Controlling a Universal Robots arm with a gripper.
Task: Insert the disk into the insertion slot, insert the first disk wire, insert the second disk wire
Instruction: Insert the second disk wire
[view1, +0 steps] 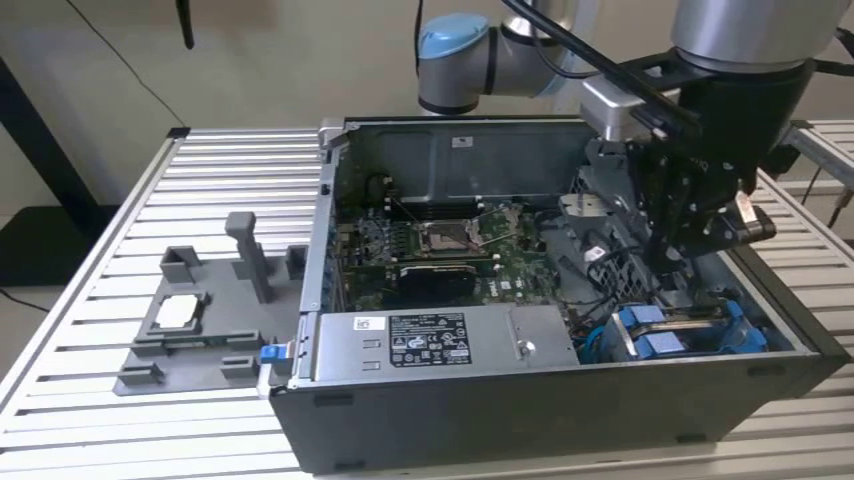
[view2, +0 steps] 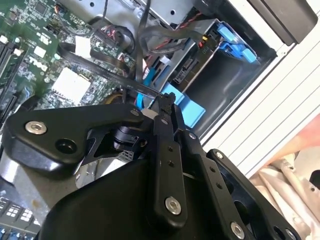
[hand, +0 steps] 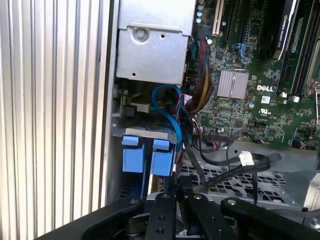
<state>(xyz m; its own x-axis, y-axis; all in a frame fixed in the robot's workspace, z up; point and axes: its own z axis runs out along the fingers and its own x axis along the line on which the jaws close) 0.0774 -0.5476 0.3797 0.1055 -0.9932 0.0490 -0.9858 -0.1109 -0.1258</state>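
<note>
The disk (view1: 657, 342) lies in its blue carrier inside the insertion slot (view1: 742, 338), at the case's front corner on the exterior view's right. In the second wrist view the disk's connector end (view2: 188, 66) shows between the blue tabs (view2: 186, 106). My gripper (view1: 665, 282) hangs just above it inside the case. Its fingers (view2: 165, 125) are pressed together on the end of a flat black disk wire (view2: 100, 70); the same wire (hand: 235, 170) runs up to the gripper (hand: 176, 189) in the first wrist view. A blue disk wire (hand: 170, 112) loops down beside the blue tabs (hand: 134, 156).
The open computer case (view1: 534, 420) rests on a slatted metal table (view1: 174, 180). A grey power-supply box (view1: 441, 340) sits along the front and the motherboard (view1: 454, 245) behind it. A grey fixture tray (view1: 200, 320) with posts lies on the exterior view's left. Loose cables (view2: 120, 35) crowd the cage.
</note>
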